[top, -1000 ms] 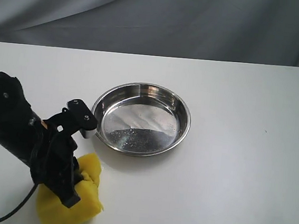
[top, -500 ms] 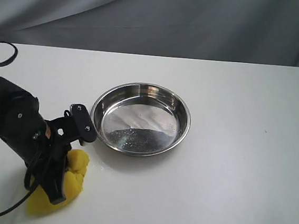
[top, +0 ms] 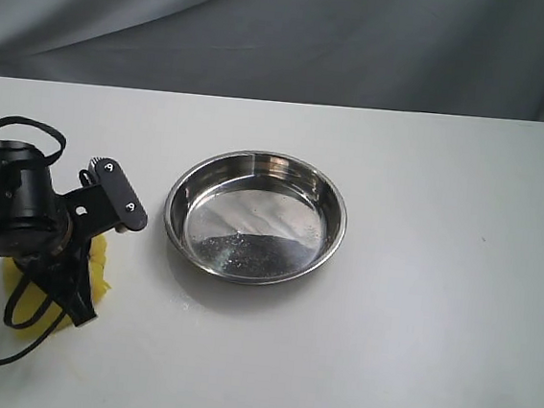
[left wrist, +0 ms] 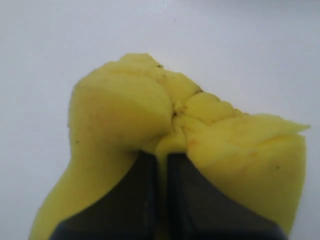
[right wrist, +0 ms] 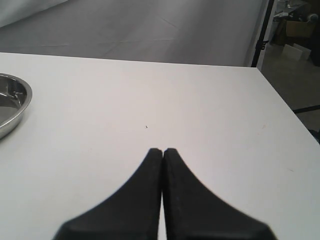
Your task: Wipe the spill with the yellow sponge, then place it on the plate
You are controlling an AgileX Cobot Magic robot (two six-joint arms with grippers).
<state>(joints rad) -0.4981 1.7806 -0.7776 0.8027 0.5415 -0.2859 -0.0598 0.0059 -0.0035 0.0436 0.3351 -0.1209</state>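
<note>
My left gripper (left wrist: 161, 156) is shut on the yellow sponge (left wrist: 125, 110), whose foam bunches and bulges around the two dark fingers. In the exterior view the sponge (top: 100, 263) peeks out from under the black left arm at the table's left side, pressed against the tabletop. The plate (top: 185, 184), a shiny steel dish, sits empty to the right of the arm, apart from the sponge. A small tan spill shows on the white surface at the front left. My right gripper (right wrist: 162, 150) is shut on nothing above bare table, with the plate's rim (right wrist: 24, 98) off to one side.
The left arm's black cable (top: 29, 128) loops over the arm at the left edge. The white table (top: 436, 307) stretches right of the plate. A grey cloth backdrop (top: 288, 32) hangs behind the far edge. A dark stand (right wrist: 265, 30) rises past the table corner.
The left arm has dragged the sponge across the table, from the front left towards the left edge and farther back. The plate and right gripper have not moved.
</note>
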